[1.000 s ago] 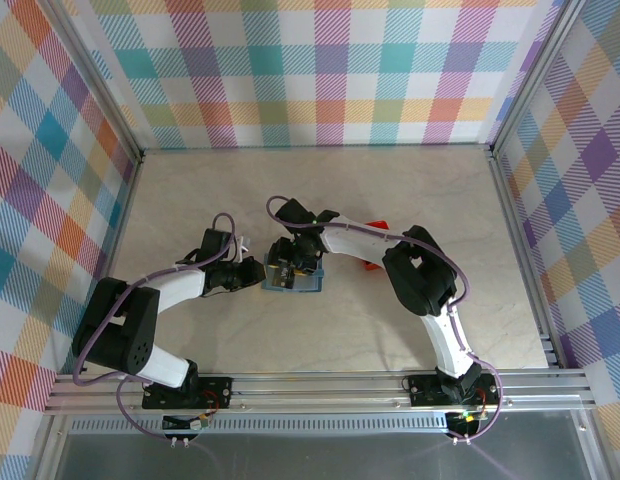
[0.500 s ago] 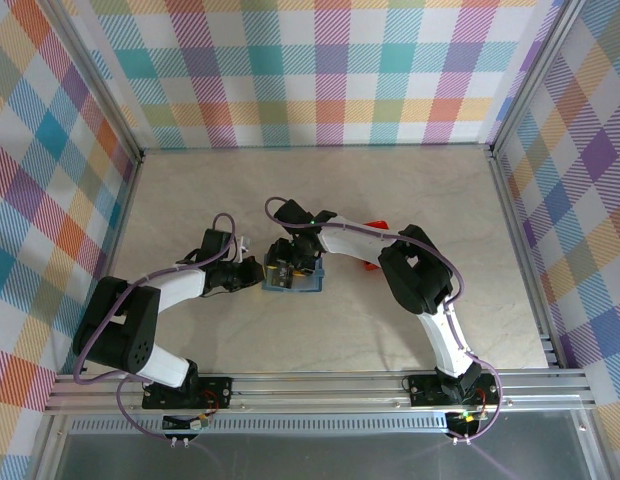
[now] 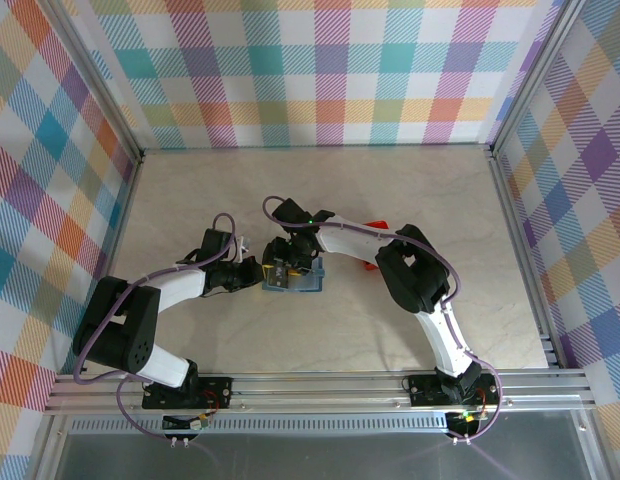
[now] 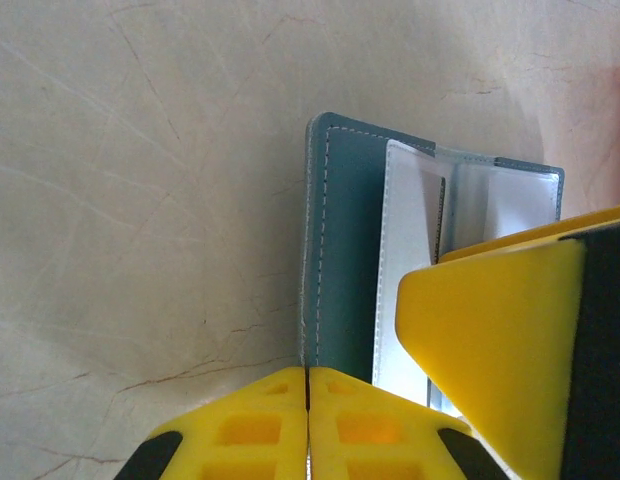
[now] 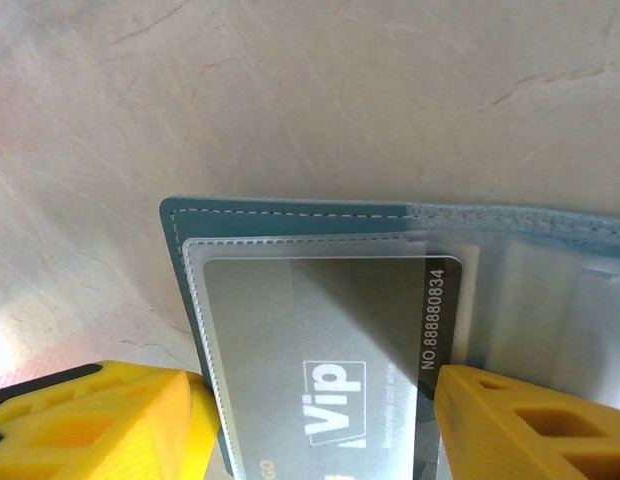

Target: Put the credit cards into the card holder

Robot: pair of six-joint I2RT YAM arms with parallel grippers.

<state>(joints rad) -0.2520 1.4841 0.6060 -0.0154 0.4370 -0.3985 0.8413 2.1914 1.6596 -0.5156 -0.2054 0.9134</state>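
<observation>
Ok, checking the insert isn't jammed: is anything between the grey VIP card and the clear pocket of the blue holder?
Nothing visible does. The thin grey VIP card already lies mostly under the clear pocket of the blue-teal folding card holder, only its numbered end uncovered. The right pincer straddles it.

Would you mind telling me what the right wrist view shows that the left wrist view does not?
Right wrist: the grey credit card's face, printed VIP with a number, partly in a clear pocket. Left wrist: the left pincer shut on the card holder's edge. Both: the open blue card holder, the right pincer, the marbled table.
</observation>
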